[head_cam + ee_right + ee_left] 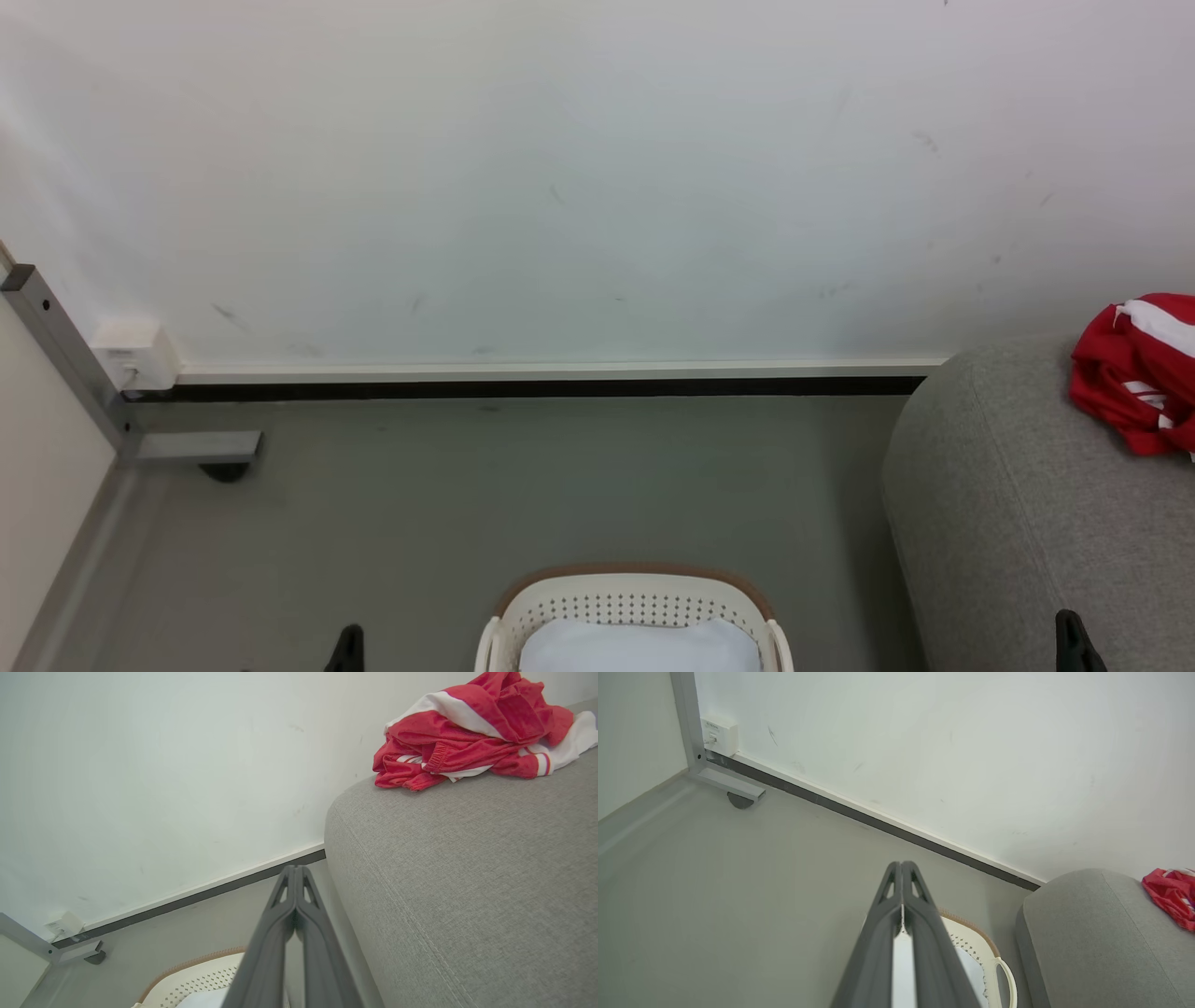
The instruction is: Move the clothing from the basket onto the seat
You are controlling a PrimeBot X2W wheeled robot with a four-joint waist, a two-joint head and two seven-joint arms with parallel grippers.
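Far left, against the side panel: a grey metal frame leg [56, 355] with a small white socket box [135, 355] beside it, low on the white wall [560, 168]. A dark skirting strip [560, 386] runs along the wall's foot. In front of it is plain grey floor [448, 485].

Next, the left gripper [901, 864]. Its two dark fingers are pressed flat together to the tips with nothing between them. It hangs above the floor just left of the basket [635, 593].

The basket is cream-white, with a perforated wall, rounded corners and a brown rim band. It stands on the floor. A pale bluish-white cloth [639, 646] lies flat inside it.

Right of it is the seat [1008, 523], a big grey woven sofa with a rounded padded edge and one seam line running along it.

The clothing [467, 732] sits on top of the seat, close to the wall and well apart from the basket.
- It is a crumpled heap of soft bright red fabric.
- It has broad white panels and narrow white stripes.
- A gathered red hem shows at the front.
- I cannot tell whether it is one piece or two.

Far right, the right gripper [294, 869] has its fingers closed tight and empty. It is low beside the seat, well apart from the clothing.
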